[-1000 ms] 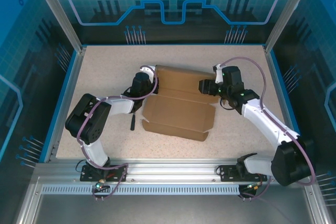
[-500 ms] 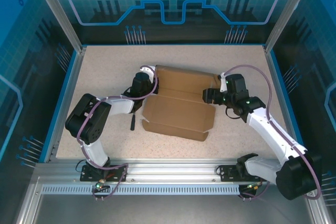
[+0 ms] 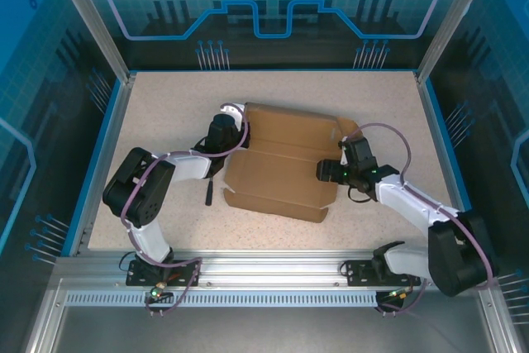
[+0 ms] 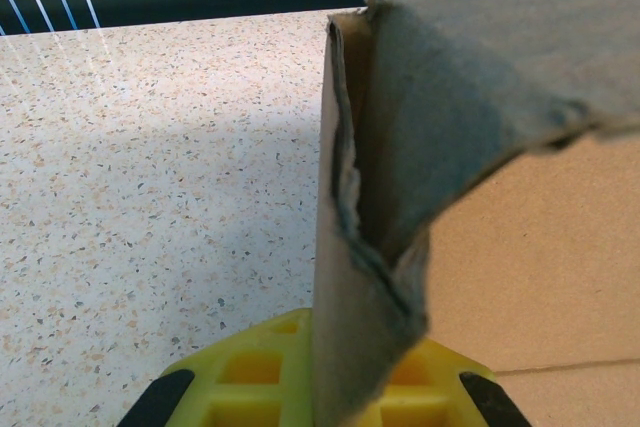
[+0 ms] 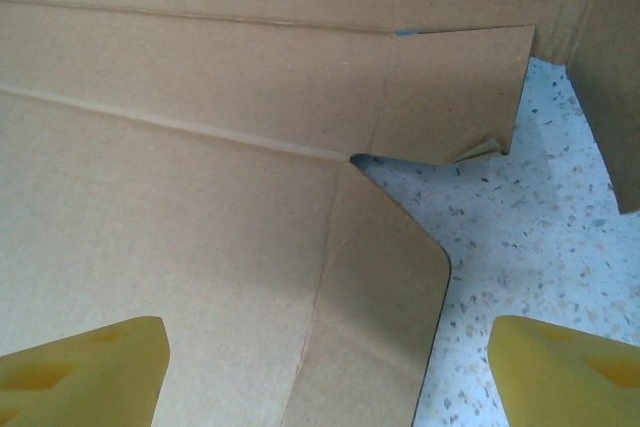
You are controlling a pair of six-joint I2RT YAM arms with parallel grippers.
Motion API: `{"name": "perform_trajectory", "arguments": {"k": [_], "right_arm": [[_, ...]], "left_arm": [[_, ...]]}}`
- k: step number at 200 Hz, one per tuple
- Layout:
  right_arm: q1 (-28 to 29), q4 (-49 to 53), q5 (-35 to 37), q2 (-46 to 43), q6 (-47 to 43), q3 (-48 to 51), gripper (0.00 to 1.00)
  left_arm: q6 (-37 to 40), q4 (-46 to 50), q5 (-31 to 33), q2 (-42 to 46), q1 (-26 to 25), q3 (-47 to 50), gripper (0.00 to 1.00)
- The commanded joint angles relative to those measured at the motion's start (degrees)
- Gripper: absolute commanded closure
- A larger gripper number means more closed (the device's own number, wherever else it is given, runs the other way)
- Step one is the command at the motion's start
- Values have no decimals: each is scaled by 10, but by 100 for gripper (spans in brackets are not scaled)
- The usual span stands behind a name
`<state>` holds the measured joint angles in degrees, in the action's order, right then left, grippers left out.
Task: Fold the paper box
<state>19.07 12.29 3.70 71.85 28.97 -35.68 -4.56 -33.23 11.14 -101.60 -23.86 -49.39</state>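
At the right end of the paper box (image 3: 281, 173), the right gripper (image 3: 325, 173) hovers with jaws spread wide. The rounded side flap (image 5: 385, 277) lies just ahead of the gap, so this arm looks best placed for the next fold. The box sits between both arms, long axis left to right. At its far left corner, the left gripper (image 4: 322, 387) pinches an upright flap (image 4: 400, 147).

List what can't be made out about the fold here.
Left wrist: paper box flap blocks its interior; left pincer fingers cut off at bottom edge.
Right wrist: right pincer fingers cut off likewise.
Top external: dark object beside left forearm, too small to identify.
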Motion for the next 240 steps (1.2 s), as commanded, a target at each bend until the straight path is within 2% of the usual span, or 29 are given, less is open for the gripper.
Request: {"name": "perform_trajectory", "arguments": {"k": [1, 70, 96, 128, 173, 240], "right_arm": [[-7, -72, 25, 30, 22, 3, 15], [-33, -170, 16, 129, 30, -18, 4], [-39, -210, -14, 143, 17, -25, 3], [-41, -226, -11, 137, -11, -34, 4], [-43, -274, -51, 131, -32, -19, 11], [-29, -323, -99, 145, -35, 1, 29]], "left_arm": [[-9, -5, 3, 22, -4, 7, 100], [-9, -7, 3, 23, -4, 9, 100], [-11, -3, 1, 24, -4, 7, 100], [-10, -5, 2, 24, -4, 10, 100], [-9, -3, 2, 25, -4, 9, 100], [-12, -3, -1, 21, -4, 8, 100]]}}
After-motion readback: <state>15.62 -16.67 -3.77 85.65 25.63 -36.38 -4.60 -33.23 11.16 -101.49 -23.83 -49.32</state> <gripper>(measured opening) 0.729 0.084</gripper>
